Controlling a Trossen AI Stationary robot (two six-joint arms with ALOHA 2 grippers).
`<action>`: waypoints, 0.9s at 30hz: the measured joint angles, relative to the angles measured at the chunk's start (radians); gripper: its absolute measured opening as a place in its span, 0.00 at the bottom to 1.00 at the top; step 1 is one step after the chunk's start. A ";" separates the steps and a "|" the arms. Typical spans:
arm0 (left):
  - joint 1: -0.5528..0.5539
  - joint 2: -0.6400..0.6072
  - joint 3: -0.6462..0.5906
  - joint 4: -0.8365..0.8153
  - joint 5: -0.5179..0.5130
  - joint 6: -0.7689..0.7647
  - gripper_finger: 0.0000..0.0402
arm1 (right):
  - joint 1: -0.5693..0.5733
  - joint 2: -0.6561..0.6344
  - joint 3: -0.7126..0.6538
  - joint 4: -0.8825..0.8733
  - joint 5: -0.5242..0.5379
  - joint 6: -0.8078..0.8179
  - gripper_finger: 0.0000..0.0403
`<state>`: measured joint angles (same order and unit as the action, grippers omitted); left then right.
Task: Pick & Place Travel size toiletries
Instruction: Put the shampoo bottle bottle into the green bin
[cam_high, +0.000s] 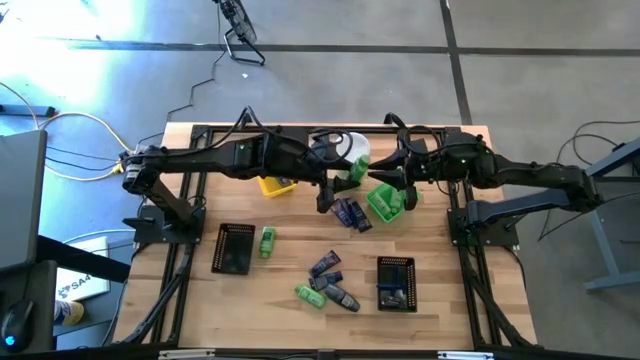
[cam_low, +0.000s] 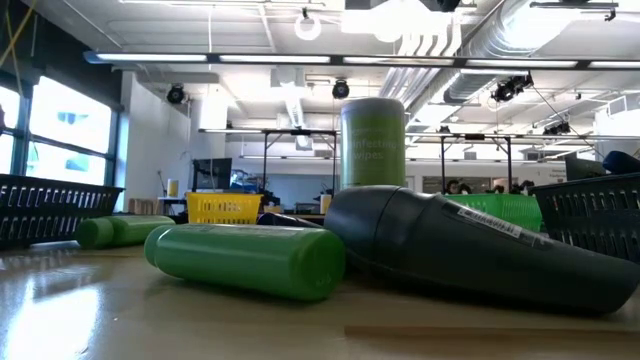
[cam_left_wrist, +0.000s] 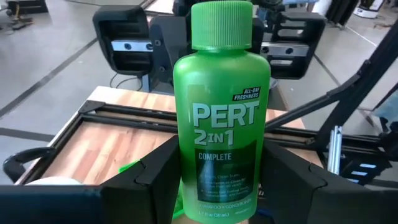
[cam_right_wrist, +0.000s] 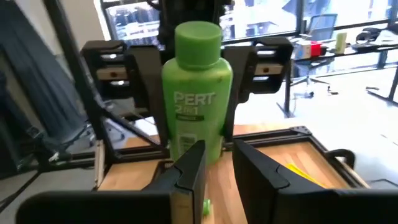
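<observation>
**Green bottle held mid-air between two claws**

The left claw (cam_left_wrist: 221, 163) is clamped on a green shampoo bottle (cam_left_wrist: 217, 118), one finger on each narrow side of its lower body. The cap is up, so the long axis stands upright. In the high view the bottle hangs above the bench (cam_high: 200, 300) toward 12 o'clock from the bench's middle.

The right claw (cam_right_wrist: 217, 157) faces it head-on, with the bottle at its 9 o'clock in the high view and just beside its fingertips. Its jaws stand narrowly apart with nothing between them. That gap looks slimmer than the bottle, so it would probably have to widen before taking it.

The room around the bottle is tight:
- The pale canister (cam_high: 347, 148) stands close at 11 o'clock from the bottle.
- The green tray (cam_high: 385, 203) is near at 5 o'clock.
- Dark navy packets (cam_high: 350, 213) lie at 6 o'clock.
- The yellow tray (cam_high: 277, 186) is farther off at 9 o'clock.

Open bench lies toward 6 o'clock, where loose toiletries (cam_high: 325, 282) sit between two black trays (cam_high: 233, 248).
</observation>
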<state>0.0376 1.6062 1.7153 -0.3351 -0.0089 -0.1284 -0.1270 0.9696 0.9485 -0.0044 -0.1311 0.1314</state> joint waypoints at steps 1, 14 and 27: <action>0.001 0.000 0.000 -0.001 -0.001 0.000 0.46 | 0.000 0.002 0.000 0.001 0.005 0.001 0.18; 0.001 0.000 0.000 -0.005 -0.002 0.000 0.46 | 0.003 0.005 0.000 0.002 0.001 0.051 0.61; 0.001 0.000 0.000 -0.008 -0.002 -0.008 0.46 | 0.004 0.132 0.000 0.146 -0.092 0.092 0.86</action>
<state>0.0383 1.6062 1.7153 -0.3430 -0.0109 -0.1360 -0.1234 1.1013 0.9481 0.1419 -0.2231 0.2237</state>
